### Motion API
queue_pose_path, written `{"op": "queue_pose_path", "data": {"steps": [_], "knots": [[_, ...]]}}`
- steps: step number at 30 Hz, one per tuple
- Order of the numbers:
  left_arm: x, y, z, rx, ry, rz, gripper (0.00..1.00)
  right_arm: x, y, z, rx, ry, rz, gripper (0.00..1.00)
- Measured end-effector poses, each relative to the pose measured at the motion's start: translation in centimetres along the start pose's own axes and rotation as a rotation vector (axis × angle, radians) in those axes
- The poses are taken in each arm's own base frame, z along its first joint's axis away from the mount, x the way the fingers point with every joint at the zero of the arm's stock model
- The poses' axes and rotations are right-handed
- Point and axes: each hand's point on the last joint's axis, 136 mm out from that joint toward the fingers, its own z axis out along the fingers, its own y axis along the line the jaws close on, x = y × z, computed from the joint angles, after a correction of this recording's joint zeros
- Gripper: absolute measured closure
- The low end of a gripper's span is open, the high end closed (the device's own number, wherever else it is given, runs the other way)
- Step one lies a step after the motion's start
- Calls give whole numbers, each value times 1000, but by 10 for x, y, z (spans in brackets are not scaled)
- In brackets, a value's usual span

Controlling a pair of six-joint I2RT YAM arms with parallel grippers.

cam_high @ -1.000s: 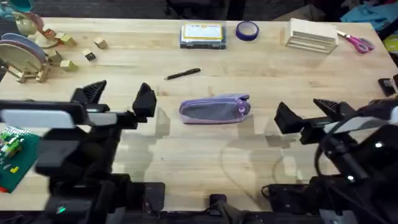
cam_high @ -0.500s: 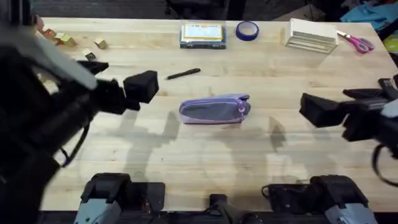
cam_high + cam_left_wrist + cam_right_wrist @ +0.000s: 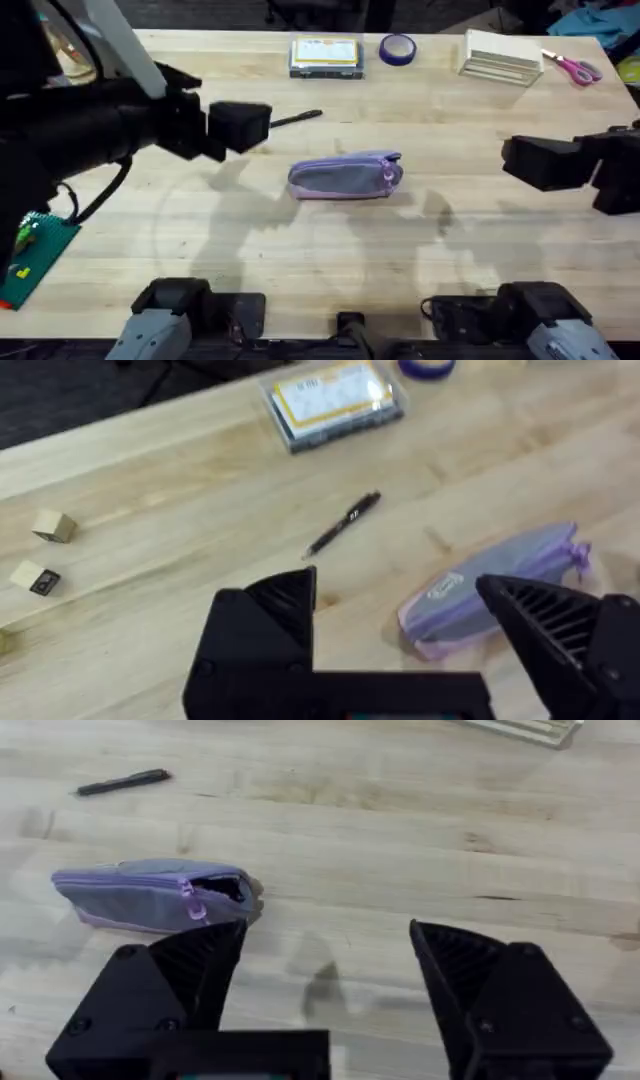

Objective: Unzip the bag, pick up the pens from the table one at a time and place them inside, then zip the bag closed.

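At the centre of the table [image 3: 330, 250], the bag [image 3: 345, 176] lies on its side, long axis running left to right, its lilac zipper edge uppermost. In the right wrist view the end nearest the right gripper [image 3: 328, 952] gapes slightly, a dark opening beside the zipper pull, so the zip appears to be at least partly undone; how far it runs open cannot be told. The black pen [image 3: 294, 119] rests on the bare wood just beyond the bag, apart from it, toward the clear box with the yellow label [image 3: 326, 55]. The left gripper [image 3: 400, 600] hangs above the table just left of the pen, fingers spread and empty; this position suits a descent onto the pen, which is the likely next step. The right gripper waits well to the right of the bag, fingers likewise spread and holding nothing, leaving the bag's mouth unobstructed. A roll of purple tape [image 3: 397, 48], a stack of pale boards [image 3: 499, 56] and pink-handled scissors [image 3: 574, 69] line the far edge, clear of the working area.
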Motion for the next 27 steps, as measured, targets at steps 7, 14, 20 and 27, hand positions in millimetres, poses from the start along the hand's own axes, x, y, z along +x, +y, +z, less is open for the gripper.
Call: {"op": "queue_pose_path", "data": {"steps": [7, 14, 20, 27], "knots": [[29, -17, 2, 109, 109, 205, 7, 0, 7, -1, -38, -1, 0, 3], [58, -40, -7, 276, 151, 639, 7, 0, 8, -1, -47, 0, 0, 3], [56, -46, -8, 326, 92, 876, 8, 0, 9, -1, -49, 0, 0, 3], [55, -47, -8, 338, 71, 963, 7, 0, 9, -1, -49, -1, 0, 3]]}}
